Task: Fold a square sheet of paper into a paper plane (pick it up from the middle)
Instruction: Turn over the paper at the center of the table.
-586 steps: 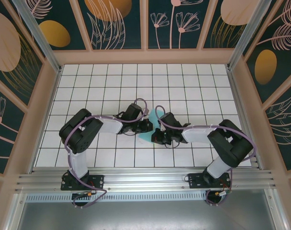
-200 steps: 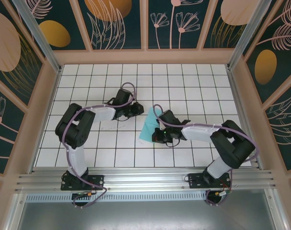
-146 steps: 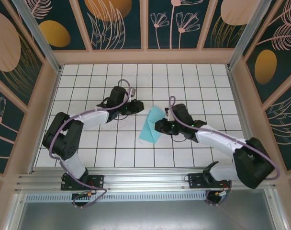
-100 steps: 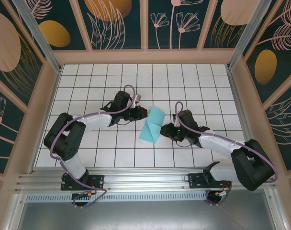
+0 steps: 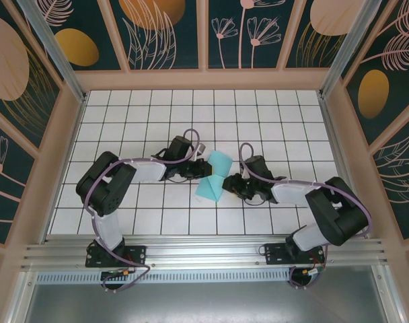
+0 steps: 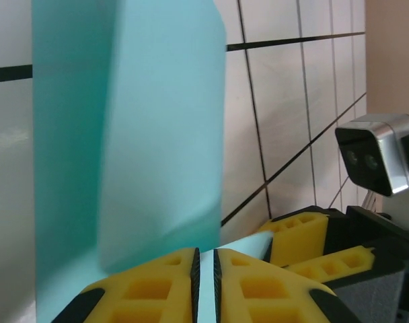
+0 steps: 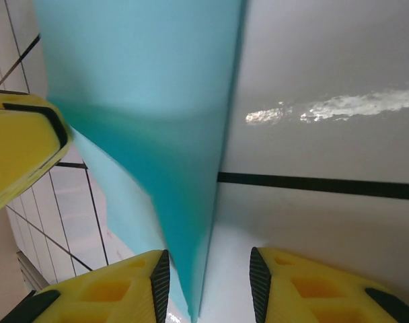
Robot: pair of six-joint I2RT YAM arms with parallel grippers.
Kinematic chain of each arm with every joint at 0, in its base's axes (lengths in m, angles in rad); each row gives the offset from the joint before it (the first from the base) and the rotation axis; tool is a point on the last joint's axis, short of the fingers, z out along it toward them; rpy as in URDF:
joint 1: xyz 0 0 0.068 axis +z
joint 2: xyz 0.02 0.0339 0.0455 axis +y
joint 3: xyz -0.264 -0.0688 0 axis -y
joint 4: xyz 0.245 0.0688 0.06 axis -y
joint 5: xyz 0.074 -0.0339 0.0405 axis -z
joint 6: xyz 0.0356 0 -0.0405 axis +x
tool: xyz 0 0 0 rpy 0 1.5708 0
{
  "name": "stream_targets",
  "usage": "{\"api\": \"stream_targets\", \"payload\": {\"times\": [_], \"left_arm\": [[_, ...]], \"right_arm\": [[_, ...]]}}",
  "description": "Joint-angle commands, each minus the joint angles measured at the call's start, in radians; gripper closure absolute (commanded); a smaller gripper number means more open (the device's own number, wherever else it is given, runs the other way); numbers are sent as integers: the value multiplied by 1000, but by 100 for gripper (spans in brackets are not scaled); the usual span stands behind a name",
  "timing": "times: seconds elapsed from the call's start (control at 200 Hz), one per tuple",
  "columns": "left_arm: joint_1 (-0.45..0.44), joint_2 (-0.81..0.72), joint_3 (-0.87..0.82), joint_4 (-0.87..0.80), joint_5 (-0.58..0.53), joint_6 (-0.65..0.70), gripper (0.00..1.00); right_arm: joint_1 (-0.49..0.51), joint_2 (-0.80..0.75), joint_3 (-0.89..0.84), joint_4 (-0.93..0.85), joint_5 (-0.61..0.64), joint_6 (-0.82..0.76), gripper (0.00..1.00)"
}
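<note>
The square sheet of paper [image 5: 214,176], light turquoise and folded into a pointed shape, lies in the middle of the white tiled floor. My left gripper [image 5: 205,168] comes in from the left and is shut on the sheet's edge; in the left wrist view a thin strip of the paper [image 6: 157,128] runs between the yellow pads of that gripper [image 6: 205,252]. My right gripper [image 5: 230,183] sits at the sheet's right side. In the right wrist view it [image 7: 209,259] stands open, and the folded paper [image 7: 144,101] reaches into the gap close to the left pad.
White tiled floor [image 5: 278,114] extends on all sides, bounded by wooden frame walls [image 5: 204,79]. The right arm's yellow fingers [image 6: 299,232] and its wrist camera [image 6: 378,158] appear close by in the left wrist view. A left-gripper finger [image 7: 19,148] is at the left edge of the right wrist view.
The right gripper let go of the paper and opened. The left gripper moved right to the sheet and closed on its edge. The paper shifted slightly.
</note>
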Motion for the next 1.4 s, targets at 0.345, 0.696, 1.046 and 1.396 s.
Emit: {"api": "stream_targets", "payload": {"times": [0.345, 0.696, 1.046, 1.396], "left_arm": [[2, 57, 64, -65, -85, 29, 85], [2, 80, 62, -74, -101, 47, 85], [2, 89, 60, -74, -105, 47, 85], [2, 76, 60, -79, -121, 46, 85]], "right_arm": [[-8, 80, 68, 65, -15, 33, 61], [-8, 105, 52, 127, -20, 79, 61], [-7, 137, 40, 201, -56, 108, 63], [-8, 125, 18, 245, -88, 79, 64]]}}
